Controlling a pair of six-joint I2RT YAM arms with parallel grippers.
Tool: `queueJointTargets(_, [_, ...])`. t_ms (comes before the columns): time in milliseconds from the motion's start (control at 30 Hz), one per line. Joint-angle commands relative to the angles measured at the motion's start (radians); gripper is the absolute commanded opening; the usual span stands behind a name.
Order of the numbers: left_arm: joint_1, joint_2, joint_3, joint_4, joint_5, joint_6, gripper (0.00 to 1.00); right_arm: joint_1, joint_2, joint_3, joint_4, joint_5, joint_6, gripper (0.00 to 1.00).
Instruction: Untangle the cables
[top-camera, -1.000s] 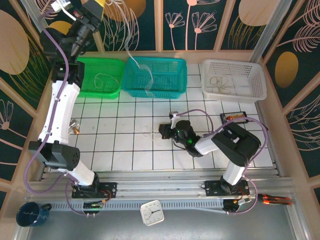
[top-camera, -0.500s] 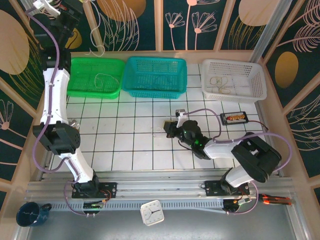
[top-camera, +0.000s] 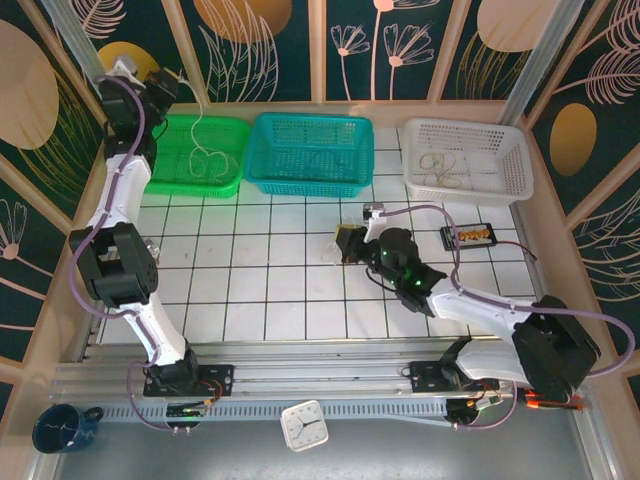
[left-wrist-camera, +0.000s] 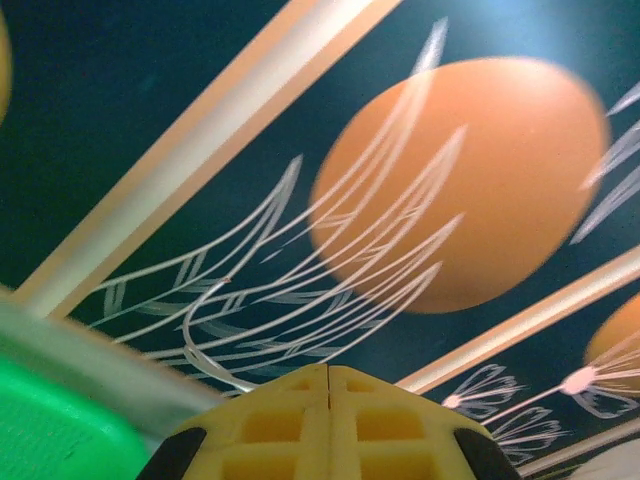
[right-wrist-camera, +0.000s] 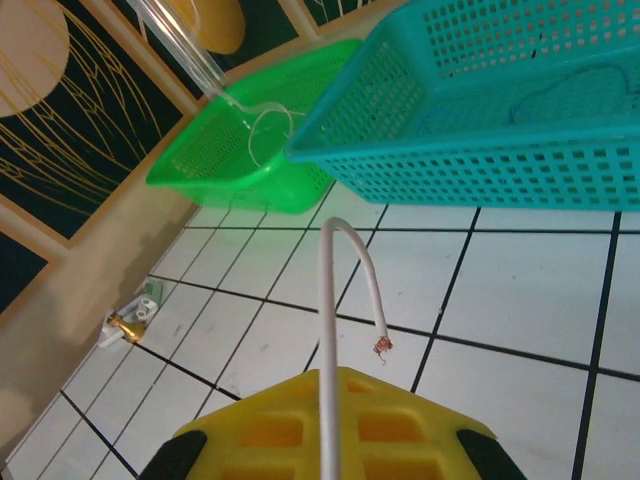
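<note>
Since the left arm swung away from the teal basket (right-wrist-camera: 480, 170) to the back-left corner, the pale wire (top-camera: 197, 125) now hangs near-vertical from the left gripper (left-wrist-camera: 328, 372). Its pads are clamped on the wire, whose lower end coils in the green basket (top-camera: 185, 188). One strand looks freed and sorted. The right gripper (right-wrist-camera: 328, 375) has slid right, clenched on a white wire (right-wrist-camera: 325, 300). That stub points toward the teal basket, then hooks over, stripped tip down at the tiles (right-wrist-camera: 520, 290).

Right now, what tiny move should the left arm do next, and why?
Probably open the left gripper. Its fingers are pressed shut above the green basket, and a thin pale wire hangs from there with its lower loops lying in that basket, so letting go should drop the rest in.
</note>
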Motion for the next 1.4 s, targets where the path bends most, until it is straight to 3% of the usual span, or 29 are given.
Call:
queueJointTargets(0, [0.009, -0.003, -0.052, 0.078, -0.013, 0.076, 0.27, -0.012, -0.043, 0.051, -0.078, 0.007, -0.031, 0.00])
queueJointTargets(67, [0.010, -0.013, -0.091, 0.078, -0.019, 0.095, 0.64, -0.016, -0.055, 0.070, -0.100, 0.000, -0.035, 0.00])
queueJointTargets(167, [0.010, -0.040, -0.130, 0.073, -0.028, 0.116, 0.99, -0.021, -0.065, 0.100, -0.127, -0.001, -0.038, 0.00])
queueJointTargets(400, [0.010, -0.124, -0.214, 0.069, 0.040, 0.114, 0.99, -0.045, -0.071, 0.148, -0.127, -0.056, -0.017, 0.00])
queueJointTargets(667, [-0.027, -0.342, -0.587, 0.350, 0.226, -0.052, 0.99, -0.118, -0.058, 0.202, -0.102, -0.162, 0.058, 0.00])
queueJointTargets(833, [-0.192, -0.466, -0.755, 0.330, 0.258, 0.024, 0.99, -0.163, -0.057, 0.267, -0.132, -0.223, 0.104, 0.00])
queueJointTargets(1100, [-0.505, -0.547, -1.025, 0.430, 0.217, 0.164, 0.96, -0.220, -0.026, 0.428, -0.220, -0.318, 0.179, 0.00])
queueJointTargets(1233, [-0.611, -0.579, -1.065, 0.407, 0.154, 0.307, 0.95, -0.219, 0.004, 0.499, -0.262, -0.367, 0.181, 0.00])
queueJointTargets(1367, [-0.663, -0.635, -1.045, 0.352, 0.100, 0.423, 0.95, -0.220, 0.018, 0.522, -0.296, -0.375, 0.162, 0.00])
